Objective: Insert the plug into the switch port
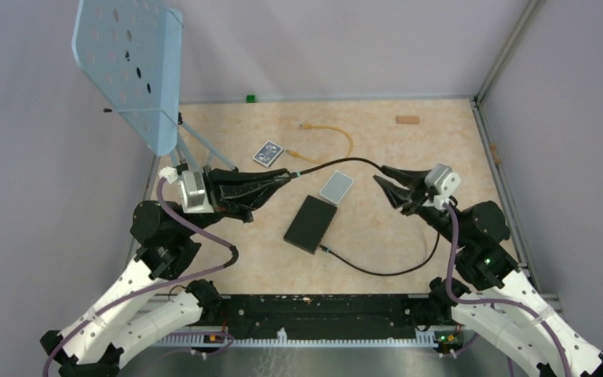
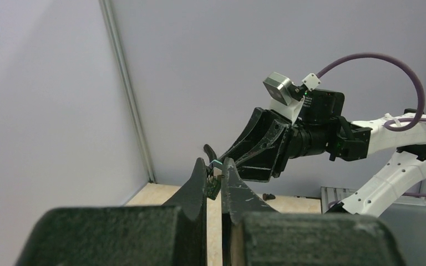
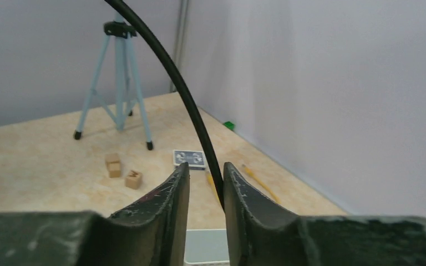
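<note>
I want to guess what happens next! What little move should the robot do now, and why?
Probably the right gripper should open wider and back off the black cable. The left gripper is shut on the plug, and the right jaws look loose around the cable, so the left gripper can then carry the plug down to the black box.

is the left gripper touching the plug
Touching. The left wrist view shows the plug pinched in the shut left gripper, no gap on either side.
</note>
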You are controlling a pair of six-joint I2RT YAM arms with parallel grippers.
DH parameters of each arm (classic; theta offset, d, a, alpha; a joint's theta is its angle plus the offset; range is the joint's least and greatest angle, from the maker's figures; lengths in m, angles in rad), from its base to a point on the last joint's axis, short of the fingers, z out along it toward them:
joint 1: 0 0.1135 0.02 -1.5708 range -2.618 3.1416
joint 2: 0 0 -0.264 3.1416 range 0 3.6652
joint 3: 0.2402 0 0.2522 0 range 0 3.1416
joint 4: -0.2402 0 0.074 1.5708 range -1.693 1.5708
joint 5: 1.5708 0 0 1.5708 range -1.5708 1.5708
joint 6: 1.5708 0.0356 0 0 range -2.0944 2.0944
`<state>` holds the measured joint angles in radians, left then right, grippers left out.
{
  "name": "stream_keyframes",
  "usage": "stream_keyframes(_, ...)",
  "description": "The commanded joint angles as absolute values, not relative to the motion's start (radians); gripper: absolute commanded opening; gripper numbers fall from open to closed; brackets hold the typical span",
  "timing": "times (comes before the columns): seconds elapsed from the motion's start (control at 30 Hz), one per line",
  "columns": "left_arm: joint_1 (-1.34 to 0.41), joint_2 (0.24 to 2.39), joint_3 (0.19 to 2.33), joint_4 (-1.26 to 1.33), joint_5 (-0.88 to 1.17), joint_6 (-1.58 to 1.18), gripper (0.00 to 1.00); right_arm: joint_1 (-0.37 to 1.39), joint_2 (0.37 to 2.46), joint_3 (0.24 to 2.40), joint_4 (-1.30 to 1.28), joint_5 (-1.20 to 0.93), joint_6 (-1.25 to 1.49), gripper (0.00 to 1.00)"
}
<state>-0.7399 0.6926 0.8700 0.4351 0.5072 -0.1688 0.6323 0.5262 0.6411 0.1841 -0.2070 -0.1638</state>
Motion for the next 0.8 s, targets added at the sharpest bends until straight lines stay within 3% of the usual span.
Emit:
stream_keyframes(0.0, -0.739, 0.678, 0.9, 0.353, 0.483, -0.125, 0.0, 0.643, 0.531, 0.69, 0.141, -0.321, -0.169, 0.39)
stream_keyframes(0.03, -0.739, 0.67, 0.901, 0.338, 0.482, -0.104, 0.0, 0.643, 0.537, 0.717, 0.115, -0.338, -0.164, 0.48)
stream_keyframes(0.1, -0.74, 0.658, 0.9, 0.3, 0.487, -0.05, 0.0, 0.642, 0.566, 0.77, 0.054, -0.39, -0.156, 0.52)
stream_keyframes(0.3, -0.74, 0.608, 0.901, 0.15, 0.597, 0.169, 0.0, 0.643, 0.661, 0.924, -0.063, -0.63, -0.067, 0.52)
stream_keyframes(0.5, -0.74, 0.563, 0.89, 0.006, 0.833, 0.455, 0.0, 0.649, 0.779, 0.972, 0.126, -0.919, 0.162, 0.5)
stream_keyframes(0.77, -0.739, 0.542, 0.895, -0.138, 0.961, 0.644, 0.0, 0.976, 0.931, 1.101, -0.043, -0.772, -0.066, 0.49)
